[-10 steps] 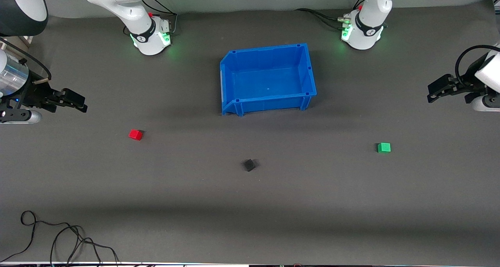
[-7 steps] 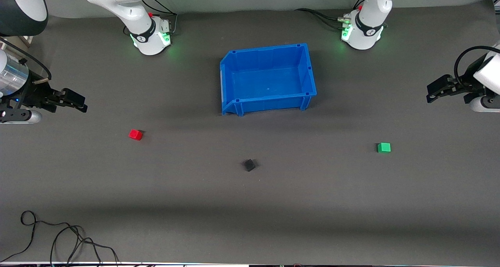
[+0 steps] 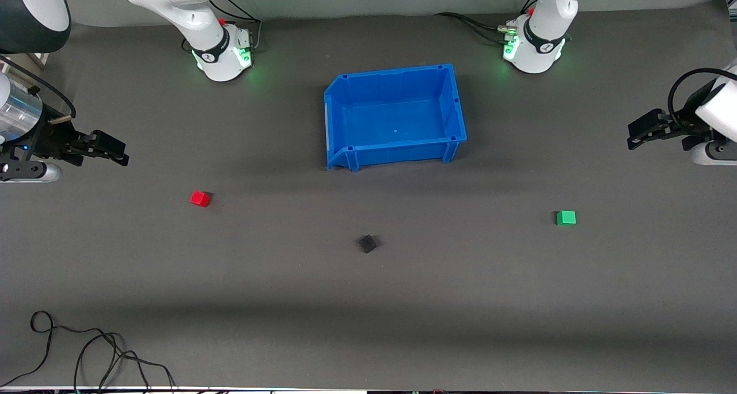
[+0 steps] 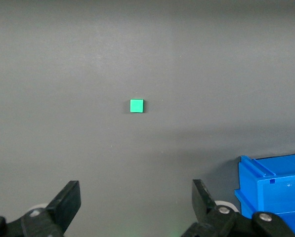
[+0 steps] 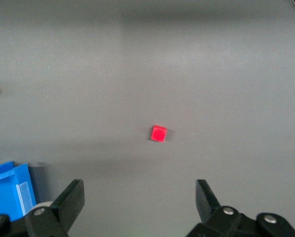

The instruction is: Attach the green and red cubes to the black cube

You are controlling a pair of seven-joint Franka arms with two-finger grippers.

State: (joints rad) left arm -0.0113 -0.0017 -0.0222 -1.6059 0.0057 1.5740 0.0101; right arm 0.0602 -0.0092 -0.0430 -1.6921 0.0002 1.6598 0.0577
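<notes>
The black cube sits nearest the front camera, alone on the grey mat. Farther back lie the green cube and red cube, well apart. Farther still — the blue bin. The left gripper and right gripper hover at their ends — fingers spread, holding nothing.

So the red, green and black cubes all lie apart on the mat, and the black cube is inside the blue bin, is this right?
Not quite. In the front view the black cube lies on the mat, nearer to the camera than the blue bin, which holds nothing. The red cube and green cube do lie apart.
</notes>
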